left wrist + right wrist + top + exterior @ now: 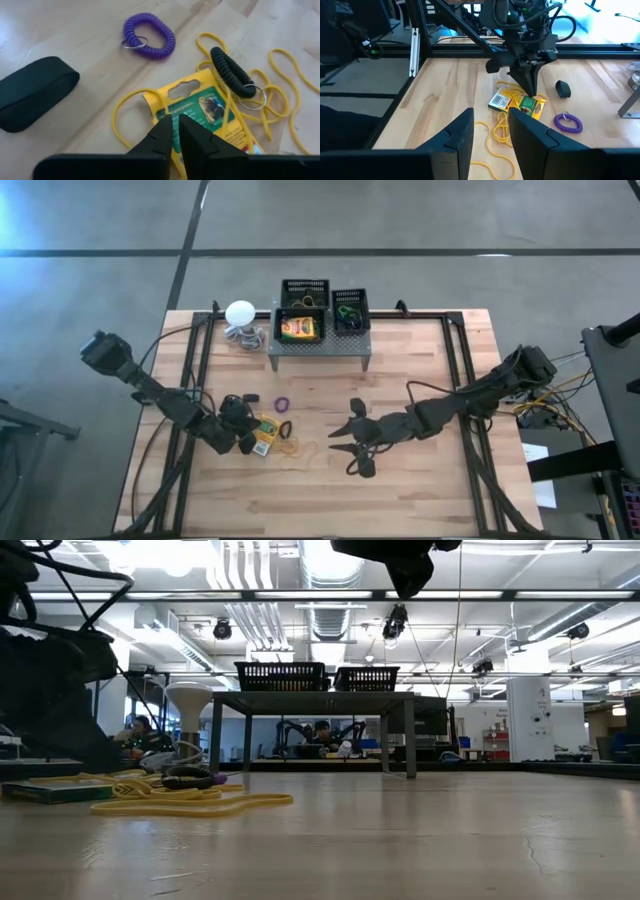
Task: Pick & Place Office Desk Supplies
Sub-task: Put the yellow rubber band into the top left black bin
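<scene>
At the near edge of the clutter, the left gripper (173, 131) holds its fingers together just above a yellow-and-green flat box (205, 112) lying on the wooden table (420, 490), amid a tangle of yellow rubber bands (280, 95). A black coil ring (231, 72) lies across the box's far corner, and a purple coil ring (149, 36) sits just beyond on bare wood, with a dark oblong object (35, 92) beside it. The box is neither lifted nor gripped.

Mid-table, the right gripper (352, 446) waits with its fingers apart, holding nothing, well clear of the pile.

At the far side, 2 black mesh trays (305, 293) sit on the grey perforated stand (320, 345); a third tray already holds 1 yellow-and-green box (298, 329), and the smaller tray (350, 310) shows green and blue rings. The sorting appears partly done: the flat box, 2 rings and the bands are judged still to go.
</scene>
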